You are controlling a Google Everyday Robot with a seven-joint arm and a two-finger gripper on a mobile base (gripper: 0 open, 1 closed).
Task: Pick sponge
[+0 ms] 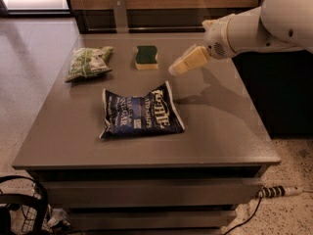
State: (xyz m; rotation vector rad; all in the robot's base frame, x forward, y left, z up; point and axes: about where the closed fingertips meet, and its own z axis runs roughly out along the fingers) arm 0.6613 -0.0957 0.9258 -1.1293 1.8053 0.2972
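The sponge [146, 57] lies flat near the table's far edge, dark green top over pale yellow foam. My gripper [176, 70] hangs above the table just to the right of the sponge, a short gap away and not touching it. Its pale fingers [190, 61] point down and to the left towards the sponge. The white arm reaches in from the upper right.
A dark blue chip bag [140, 112] lies in the middle of the grey table [220, 126]. A light green snack bag [88, 61] lies at the far left. A wooden wall with a metal bracket [119, 11] stands behind the table. Cables lie on the floor below.
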